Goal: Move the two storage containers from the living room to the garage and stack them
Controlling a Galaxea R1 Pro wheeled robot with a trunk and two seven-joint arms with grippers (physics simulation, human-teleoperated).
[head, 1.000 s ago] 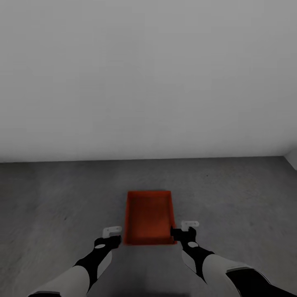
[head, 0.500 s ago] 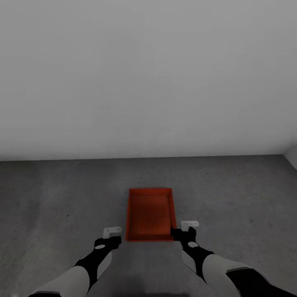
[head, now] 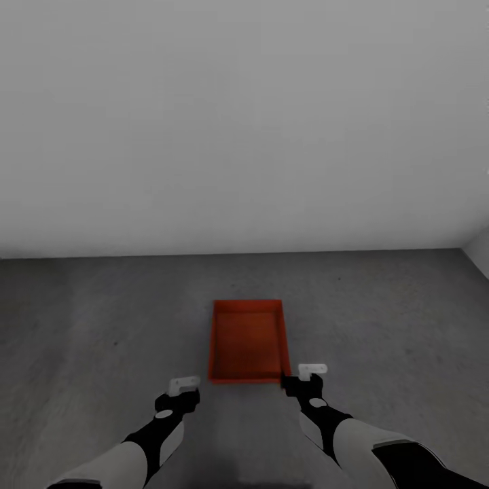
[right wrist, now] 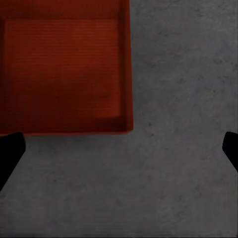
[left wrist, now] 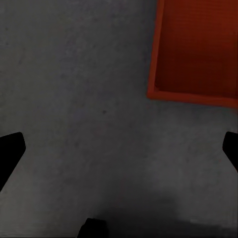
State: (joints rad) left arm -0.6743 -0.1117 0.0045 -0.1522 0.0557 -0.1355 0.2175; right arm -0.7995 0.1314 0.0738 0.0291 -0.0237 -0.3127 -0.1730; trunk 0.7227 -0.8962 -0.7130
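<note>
Nearest the camera in the head view, both arms reach forward and low over the floor [head: 102, 326]. The left tool [head: 183, 388] and right tool [head: 305, 375] each point down, and neither holds anything. In the wrist views the dark fingers [left wrist: 10, 148] of the left tool sit at the far edges of the picture with bare concrete between them, so its jaws stand wide apart; the right tool's fingers [right wrist: 9, 148] are spread the same way.

Just beyond the tools lies one container [head: 246, 339], a red-orange open box, flat on the dark grey floor with its long side running away from the robot. Its near edge is beside the right tool and a little apart from the left. The left wrist view catches one near corner of it [left wrist: 196, 49], the right wrist view the other [right wrist: 64, 69]. Its inside looks empty.

Judging by this, the box is set down as the base of the stack: level, open side up, with free floor all round so a second box can come down on it. The spread, empty tools on either side suggest a two-armed side grip just let go.

Farthest off, a plain pale grey wall [head: 244, 122] meets the floor; this fits the garage.
</note>
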